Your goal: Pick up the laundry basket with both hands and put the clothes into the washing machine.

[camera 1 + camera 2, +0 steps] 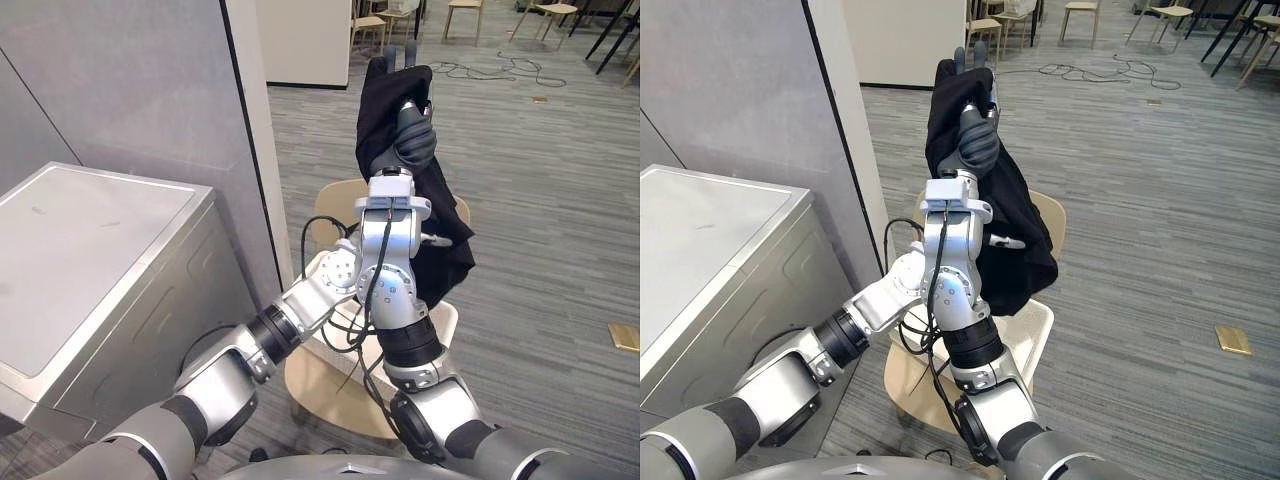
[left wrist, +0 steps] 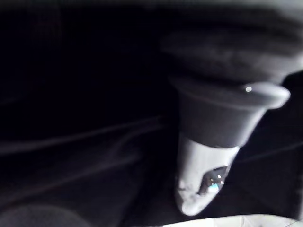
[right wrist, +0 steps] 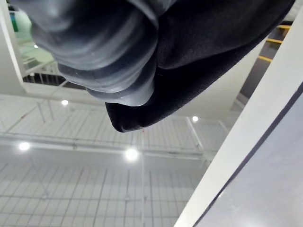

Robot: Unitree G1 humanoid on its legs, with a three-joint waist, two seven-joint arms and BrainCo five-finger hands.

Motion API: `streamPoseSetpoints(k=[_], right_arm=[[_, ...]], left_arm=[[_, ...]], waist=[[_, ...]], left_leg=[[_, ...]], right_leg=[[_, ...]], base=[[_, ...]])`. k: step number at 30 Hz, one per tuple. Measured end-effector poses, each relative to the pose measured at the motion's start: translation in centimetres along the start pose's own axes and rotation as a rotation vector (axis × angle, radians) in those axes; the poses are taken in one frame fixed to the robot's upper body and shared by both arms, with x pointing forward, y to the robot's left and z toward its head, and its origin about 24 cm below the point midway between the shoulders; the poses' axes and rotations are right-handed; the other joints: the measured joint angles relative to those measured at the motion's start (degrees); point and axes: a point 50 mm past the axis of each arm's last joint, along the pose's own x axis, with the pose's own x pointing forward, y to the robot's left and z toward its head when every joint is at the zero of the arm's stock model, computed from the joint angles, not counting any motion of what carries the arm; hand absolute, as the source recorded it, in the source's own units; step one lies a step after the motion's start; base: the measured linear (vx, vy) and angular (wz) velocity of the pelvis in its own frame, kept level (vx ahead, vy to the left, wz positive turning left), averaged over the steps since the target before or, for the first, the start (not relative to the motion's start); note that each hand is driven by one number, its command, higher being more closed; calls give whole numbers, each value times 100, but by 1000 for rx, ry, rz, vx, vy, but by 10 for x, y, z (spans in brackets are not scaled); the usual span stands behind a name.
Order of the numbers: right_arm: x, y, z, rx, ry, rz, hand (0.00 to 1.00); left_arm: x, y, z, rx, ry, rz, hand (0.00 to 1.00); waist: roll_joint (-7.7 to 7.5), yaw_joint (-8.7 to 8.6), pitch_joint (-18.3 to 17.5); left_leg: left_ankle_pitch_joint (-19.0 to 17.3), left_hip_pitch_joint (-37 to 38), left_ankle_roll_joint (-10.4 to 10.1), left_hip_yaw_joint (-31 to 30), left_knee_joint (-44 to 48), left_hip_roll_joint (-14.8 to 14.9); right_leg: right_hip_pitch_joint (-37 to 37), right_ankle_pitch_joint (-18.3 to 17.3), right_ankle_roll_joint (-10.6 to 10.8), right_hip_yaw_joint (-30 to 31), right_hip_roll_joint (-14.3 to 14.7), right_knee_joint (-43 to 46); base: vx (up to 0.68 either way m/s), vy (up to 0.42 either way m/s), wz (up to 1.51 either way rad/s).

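Note:
My right hand (image 1: 408,140) is raised high above a chair, its thumb pinching a black garment (image 1: 440,230) that drapes over it and hangs down behind my forearm. Dark fingertips (image 1: 388,56) stick out above the cloth. In the right wrist view the hand's cover (image 3: 94,42) sits against the same black garment (image 3: 213,56). My left arm reaches in low behind the right forearm. Its hand (image 2: 213,118) is pressed close against dark cloth (image 2: 71,118). The grey washing machine (image 1: 90,250) stands at the left with its top closed. A white basket rim (image 1: 442,322) shows on a pale wooden chair (image 1: 320,385).
A grey wall panel (image 1: 130,90) and a white pillar (image 1: 255,130) rise behind the machine. Grey plank floor (image 1: 560,200) stretches to the right, with a brass floor socket (image 1: 625,335). Far off stand wooden chairs (image 1: 370,25), and loose cables (image 1: 480,70) lie on the floor.

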Motion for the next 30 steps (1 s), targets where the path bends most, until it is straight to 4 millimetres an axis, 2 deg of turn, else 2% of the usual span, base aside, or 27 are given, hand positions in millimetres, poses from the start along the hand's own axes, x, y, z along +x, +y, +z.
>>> streamPoseSetpoints(k=[5, 6, 13, 17, 24, 29, 30], right_arm=[[-2, -1, -1, 1, 5, -5, 100], [-2, 0, -2, 2, 7, -3, 100], [-5, 4, -6, 14, 23, 13, 100], [-8, 17, 0, 53, 0, 64, 100], [-9, 18, -2, 71, 1, 57, 100], [-16, 11, -1, 79, 1, 20, 100], [-18, 10, 0, 81, 0, 16, 0]], left_arm=[[-2, -11, -7, 34, 30, -48, 0], [-2, -12, -7, 36, 31, -52, 100], [-3, -14, -7, 36, 31, -53, 100], [-2, -14, 2, 14, -8, -33, 100], [-2, -14, 6, -32, -15, -33, 100], [-5, -15, 2, -45, -3, -31, 100], [-7, -16, 2, -52, -5, -29, 100]], waist=[[9, -44, -7], [9, -47, -7], [-1, -76, -58], [-1, -92, -66], [-13, -112, -126], [-79, -77, -227], [-92, -71, -235]], left_leg=[[3, 3, 4, 21, 0, -32], [4, 3, 6, 23, 0, -31], [13, -1, 17, 90, -1, -38], [13, -4, 17, 93, -1, -63], [18, -4, 24, 56, -2, -71], [22, -6, 28, 13, -2, -73], [22, -8, 28, 11, -2, -73]], right_leg=[[-4, 9, 29, 11, -41, -2], [-4, 9, 29, 11, -41, -1], [-51, 4, 77, 31, -56, -27], [-51, 35, 58, 28, -85, -29], [-25, 35, 61, -5, -92, -32], [-7, 34, 62, -23, -92, -40], [-7, 34, 62, -23, -92, -39]], base=[[-7, 0, 0], [-60, -5, 0], [-41, -2, -2], [0, 0, 0], [-15, -4, 2], [-12, -3, 1], [0, 0, 0]])
